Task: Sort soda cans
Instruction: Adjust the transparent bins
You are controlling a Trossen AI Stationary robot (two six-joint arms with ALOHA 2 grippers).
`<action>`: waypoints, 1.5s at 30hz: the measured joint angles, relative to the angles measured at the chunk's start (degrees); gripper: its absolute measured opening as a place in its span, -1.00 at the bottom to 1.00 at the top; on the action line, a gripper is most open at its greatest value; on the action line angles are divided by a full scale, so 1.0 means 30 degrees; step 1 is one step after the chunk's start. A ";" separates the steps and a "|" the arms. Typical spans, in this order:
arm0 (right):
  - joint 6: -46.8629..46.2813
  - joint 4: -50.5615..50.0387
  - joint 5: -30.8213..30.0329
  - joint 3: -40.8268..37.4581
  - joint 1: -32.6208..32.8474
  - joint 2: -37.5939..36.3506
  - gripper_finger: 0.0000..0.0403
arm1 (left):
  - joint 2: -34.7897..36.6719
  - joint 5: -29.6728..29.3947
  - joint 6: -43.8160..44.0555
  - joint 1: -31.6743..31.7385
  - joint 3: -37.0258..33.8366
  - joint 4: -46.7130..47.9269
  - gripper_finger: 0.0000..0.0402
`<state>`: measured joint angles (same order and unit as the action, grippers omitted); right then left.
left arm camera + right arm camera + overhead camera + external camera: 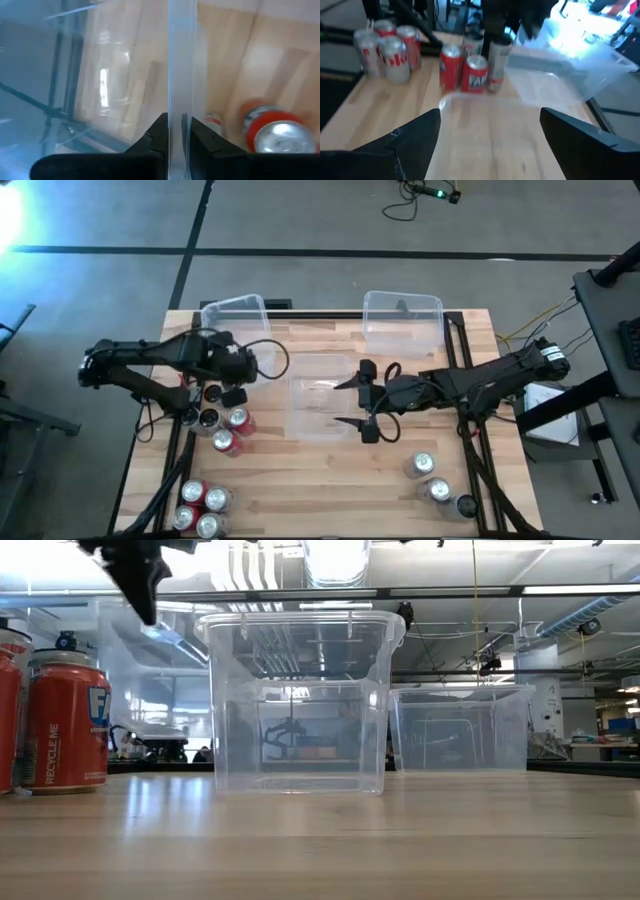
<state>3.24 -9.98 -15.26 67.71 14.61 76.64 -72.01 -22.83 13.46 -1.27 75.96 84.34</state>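
Three clear plastic bins show. One (pixel 235 315) is at the far left with my left gripper (pixel 243 360) shut on it, one (pixel 322 395) stands on its base mid-table, and one (pixel 402 320) stands at the far right. My right gripper (pixel 362 400) hovers open at the middle bin's right side, touching nothing. Soda cans stand upright in three groups: red and dark ones (pixel 225 420) beside my left gripper, red and silver ones (pixel 200 508) at the near left, and silver and dark ones (pixel 437 485) at the near right. My left gripper pinches a thin clear wall of the far-left bin (pixel 180 100) between its two fingers (pixel 155 137), seen edge-on, slanting down from above. In the right wrist view that bin (pixel 570 60) hangs tilted. Whether its base is off the table I cannot tell.
Bare wood lies along the near edge between the two near can groups. In the low view a red can (pixel 65 720) stands close at the left, with the middle bin (pixel 300 700) behind. Cables and black frame rails run along the table's left and right sides.
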 joint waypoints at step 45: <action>-0.3401 -0.1224 -0.1875 0.6481 0.1719 0.8999 0.76 | -0.0740 0.2841 -0.7464 0.2017 -0.5049 -0.6948 -0.87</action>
<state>-6.96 -13.65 -20.88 87.15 19.77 103.63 -74.23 -14.30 -8.93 4.78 60.82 63.50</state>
